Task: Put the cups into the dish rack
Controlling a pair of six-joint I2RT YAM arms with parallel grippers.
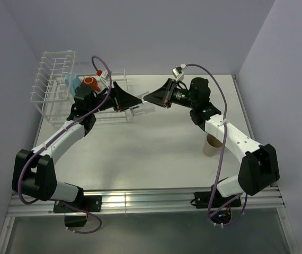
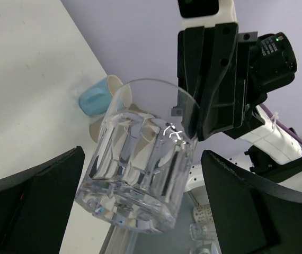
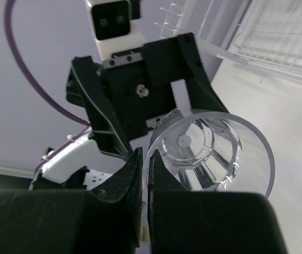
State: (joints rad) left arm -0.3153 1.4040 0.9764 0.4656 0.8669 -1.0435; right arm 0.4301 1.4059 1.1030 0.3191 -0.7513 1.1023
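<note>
**Tumbler pinched by right claw, left claw wide open around it**

Nearest the arm bases, the beige cup (image 1: 212, 146) stands upright on the table (image 1: 151, 159), close by the right arm's forearm. The left wrist view shows a light blue mug (image 2: 94, 99) standing upright just next to that beige cup. In the top view this mug is hidden by the right arm.

Mid-table, both arms meet above the surface. The right gripper (image 3: 144, 159) is closed tight on the rim of the clear tumbler (image 2: 140, 174), with one finger inside the mouth, one outside and the glass wall nipped between them. The tumbler is off the table and tipped, mouth toward the right wrist and thick base toward the left wrist. The left gripper (image 2: 141, 153) is spread as wide as it goes, with a finger on each side of the tumbler's base. A gap shows on both sides, so it touches nothing and holds nothing.

Farther back on the left is the dish rack (image 1: 55, 79), white wire, with the tall plate slots at its far-left end and the low basket reaching toward the grippers. A second light blue mug (image 1: 72, 83) and the red-orange cup (image 1: 90, 82) sit in the basket section, partly covered by the left arm. The tumbler hangs just off the basket's right end, outside the rack.
</note>
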